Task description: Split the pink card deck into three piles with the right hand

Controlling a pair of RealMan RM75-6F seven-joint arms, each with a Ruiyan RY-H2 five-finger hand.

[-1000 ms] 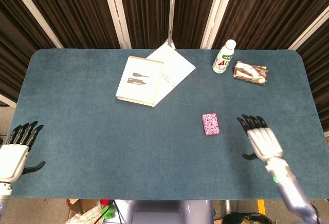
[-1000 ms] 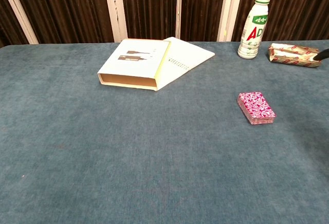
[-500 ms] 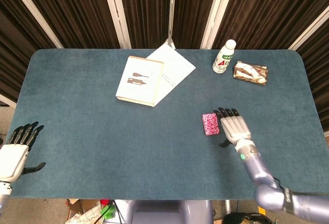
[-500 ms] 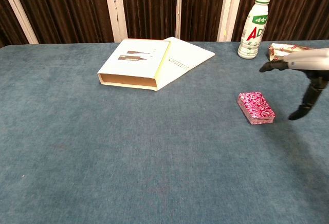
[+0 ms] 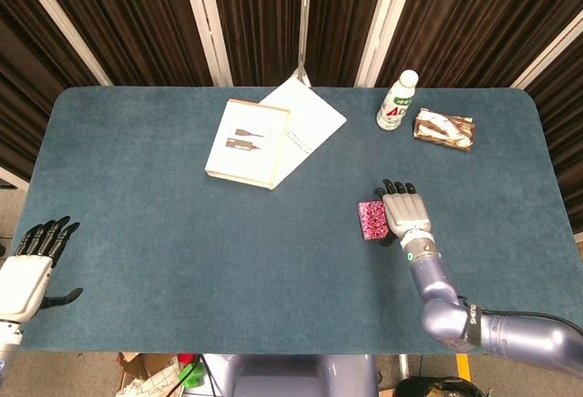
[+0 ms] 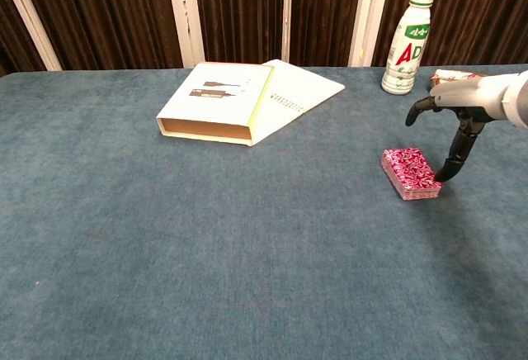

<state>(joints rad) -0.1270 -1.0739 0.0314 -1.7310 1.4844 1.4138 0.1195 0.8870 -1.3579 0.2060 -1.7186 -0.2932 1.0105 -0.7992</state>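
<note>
right of centre on the blue surface (image 5: 182, 233), pink card deck (image 6: 410, 172) lying flat. right hand (image 5: 401, 213) just beside it, fingers spread, holding nothing, thumb near its edge. light, slippery, likely to slide apart; best pinched by the long edges.

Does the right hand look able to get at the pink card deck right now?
Probably yes. The right hand hangs open just beside the pink card deck, nothing lies between them, and the bottle stands well behind.
</note>
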